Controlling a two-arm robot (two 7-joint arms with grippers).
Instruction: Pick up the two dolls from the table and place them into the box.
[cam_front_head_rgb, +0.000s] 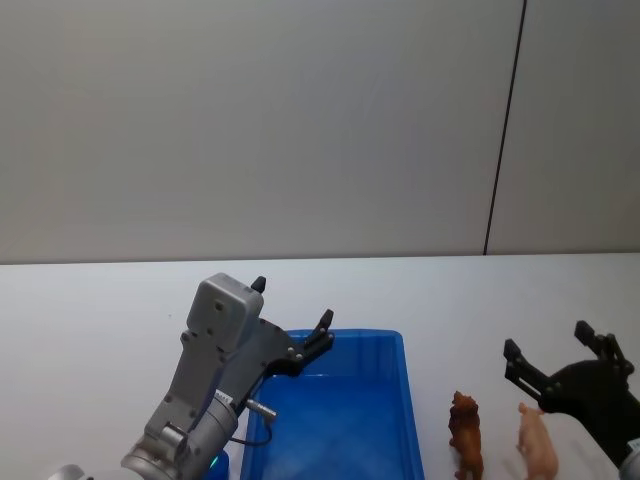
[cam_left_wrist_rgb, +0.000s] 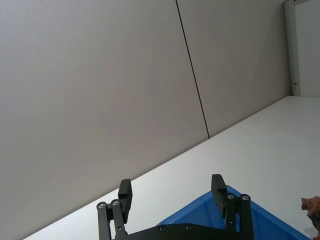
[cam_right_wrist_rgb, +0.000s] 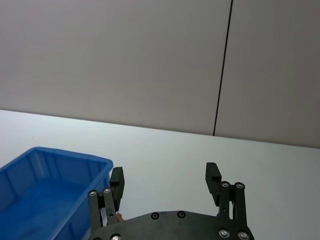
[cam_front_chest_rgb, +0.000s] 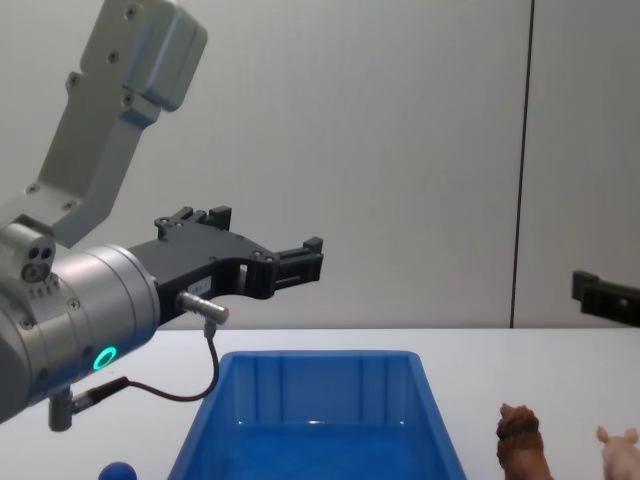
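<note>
The table (cam_front_head_rgb: 90, 330) bears box (cam_front_head_rgb: 405, 400), brown doll (cam_front_head_rgb: 466, 435), pink doll (cam_front_head_rgb: 537, 447) along its near edge. Above, left gripper (cam_front_head_rgb: 292, 302) and right gripper (cam_front_head_rgb: 548, 340) hover, jaws open.

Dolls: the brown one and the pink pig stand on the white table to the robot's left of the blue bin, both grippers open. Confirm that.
Wrong side: the head view shows the brown doll and pink pig standing on the white table to the robot's right of the blue bin. The left gripper and right gripper are open, as stated.
</note>
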